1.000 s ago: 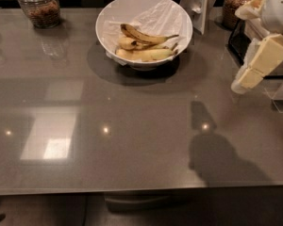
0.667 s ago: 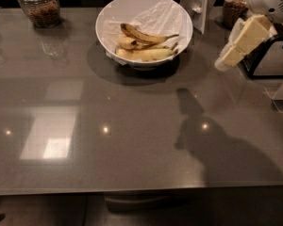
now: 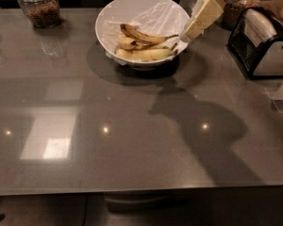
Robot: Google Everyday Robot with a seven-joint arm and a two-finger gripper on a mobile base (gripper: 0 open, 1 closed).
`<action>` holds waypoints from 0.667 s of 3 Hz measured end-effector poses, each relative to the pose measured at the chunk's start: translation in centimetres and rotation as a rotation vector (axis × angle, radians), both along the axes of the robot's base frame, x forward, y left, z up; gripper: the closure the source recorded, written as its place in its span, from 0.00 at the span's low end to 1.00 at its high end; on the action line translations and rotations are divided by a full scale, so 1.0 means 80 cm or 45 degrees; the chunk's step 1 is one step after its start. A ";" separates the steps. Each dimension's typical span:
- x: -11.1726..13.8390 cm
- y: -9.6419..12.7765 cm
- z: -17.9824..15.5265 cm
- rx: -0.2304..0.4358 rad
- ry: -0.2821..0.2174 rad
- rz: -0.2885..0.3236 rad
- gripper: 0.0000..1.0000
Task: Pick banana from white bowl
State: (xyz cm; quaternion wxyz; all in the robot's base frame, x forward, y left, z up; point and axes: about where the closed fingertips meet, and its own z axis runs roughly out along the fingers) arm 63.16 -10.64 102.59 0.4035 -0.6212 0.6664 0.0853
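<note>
Gripper, fully open, poised at the white bowl's right rim; brown-streaked banana lies topmost inside, where a skewed descent might snag the neighbouring bananas or paper lining.

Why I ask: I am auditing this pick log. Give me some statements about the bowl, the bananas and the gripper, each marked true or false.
1. The banana lies inside the white bowl. True.
2. The gripper hangs over the table's near left corner. False: it is at the bowl's right rim, near the banana's stem.
3. A glass jar stands at the table's far left. True.
4. The bowl holds only one banana. False: several lie in it.
5. The black and silver appliance stands left of the bowl. False: it stands to the right.
</note>
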 end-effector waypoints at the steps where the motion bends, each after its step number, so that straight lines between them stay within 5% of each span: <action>1: 0.000 0.000 0.000 0.000 0.000 0.000 0.00; 2: 0.019 0.006 -0.009 -0.042 -0.069 0.032 0.00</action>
